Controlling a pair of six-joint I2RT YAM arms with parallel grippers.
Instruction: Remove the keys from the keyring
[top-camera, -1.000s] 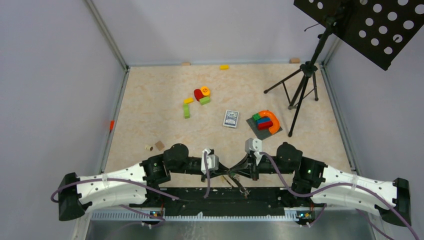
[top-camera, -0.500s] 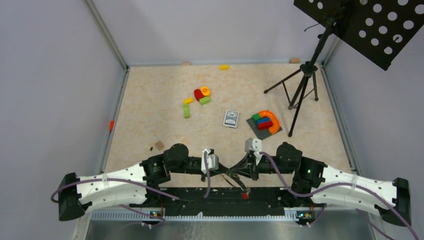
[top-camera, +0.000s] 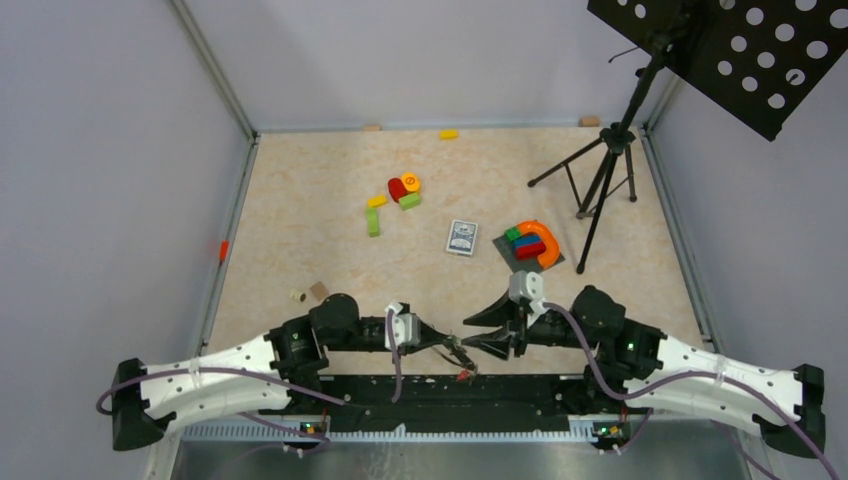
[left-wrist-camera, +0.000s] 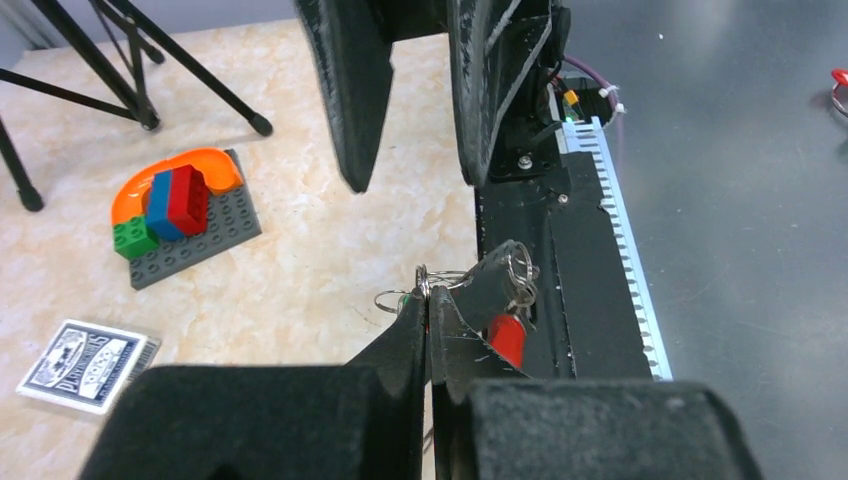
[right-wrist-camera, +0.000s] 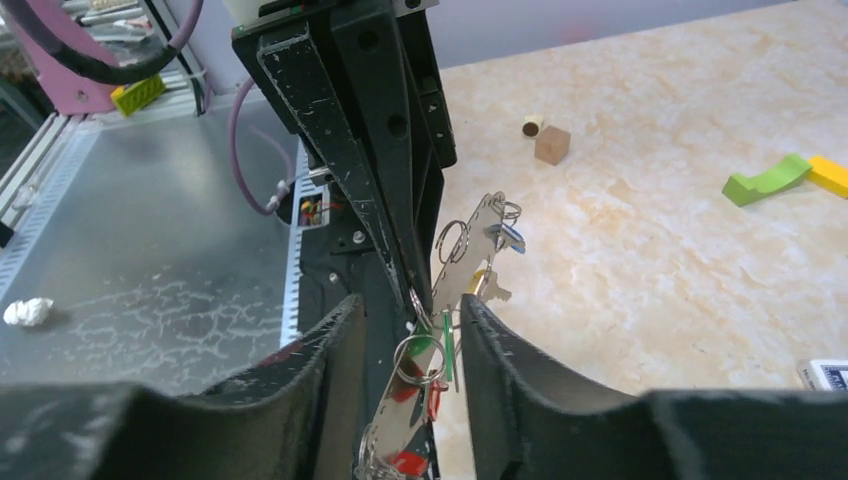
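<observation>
At the near edge of the table, left of centre, the left gripper (top-camera: 452, 350) is pinched shut on the keyring (left-wrist-camera: 420, 282) — the keys (right-wrist-camera: 445, 340), with red and green tags, dangle from it above the black base plate (top-camera: 540, 388). Just right of them, the right gripper (top-camera: 473, 333) stands with jaws apart — the bunch hangs between its fingers (right-wrist-camera: 325, 375) in its wrist view, unclamped.

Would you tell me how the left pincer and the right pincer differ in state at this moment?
The left pincer is shut, while the right pincer stands open. The left pincer pinches the bunch of small metal keys with coloured tags; the right pincer grips nothing, the keys merely hanging between its fingers. Both are black and face each other tip to tip.
</observation>
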